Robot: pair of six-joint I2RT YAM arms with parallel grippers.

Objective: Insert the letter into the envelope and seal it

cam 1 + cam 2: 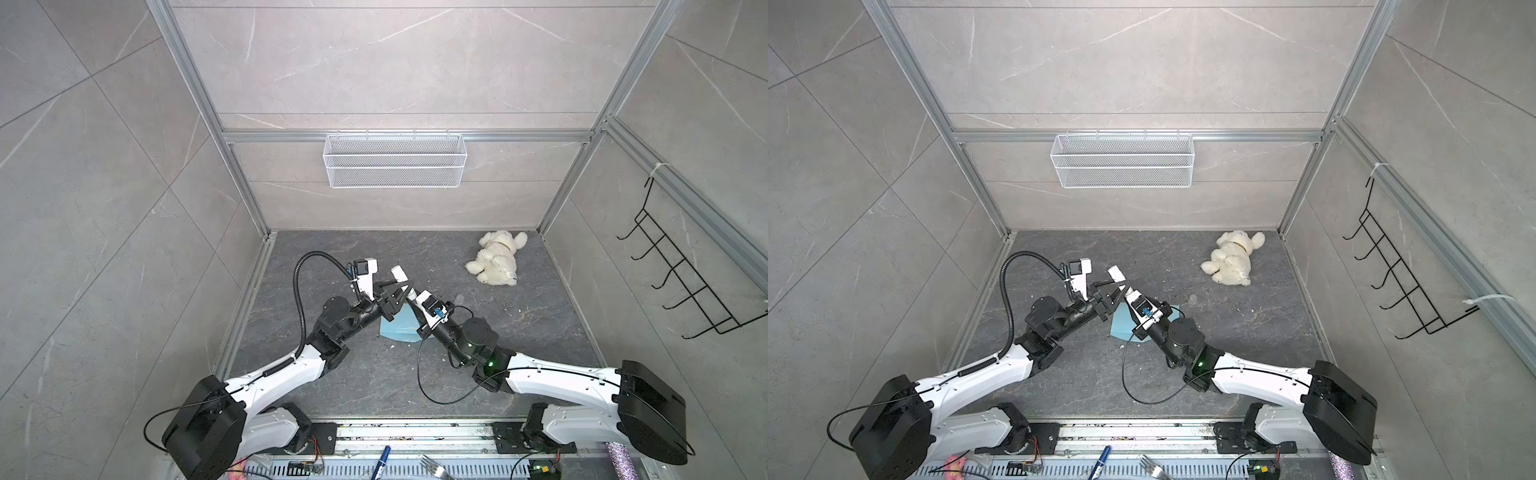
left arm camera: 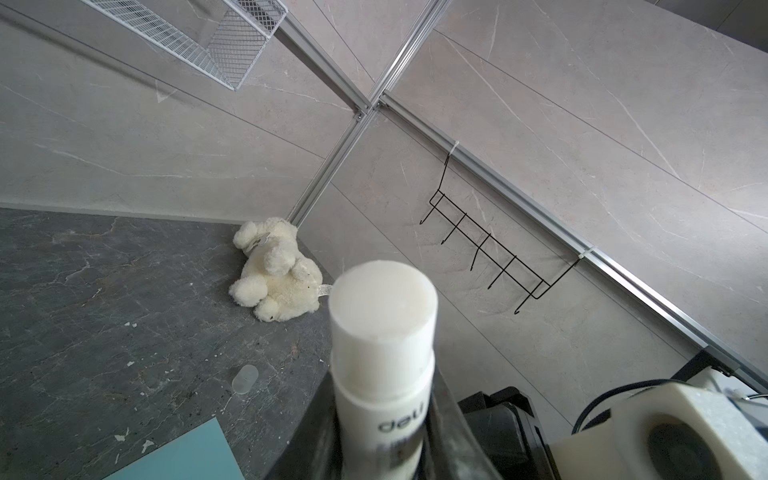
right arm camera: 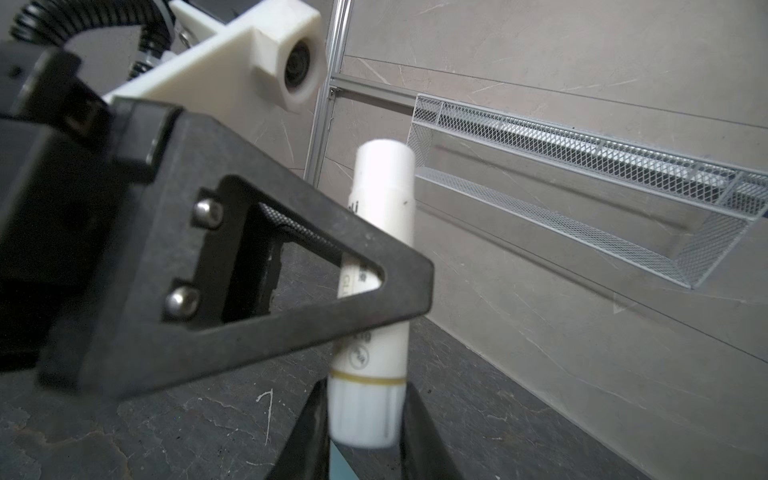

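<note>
Both grippers hold the glue stick point(image 2: 382, 332) in the middle of the top views: the left gripper point(image 2: 382, 449) grips its body and the right gripper point(image 3: 365, 436) is clamped on its base. The envelope point(image 1: 395, 330) lies flat on the tabletop point(image 1: 374, 386) below. No letter is visible, so it is probably inside. Gluing and sealing remain to be done.

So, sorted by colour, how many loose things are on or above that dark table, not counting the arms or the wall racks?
White: 2 (glue stick, plush bear)
Light blue: 1 (envelope)
Clear: 1 (small cap)
Total: 4
</note>
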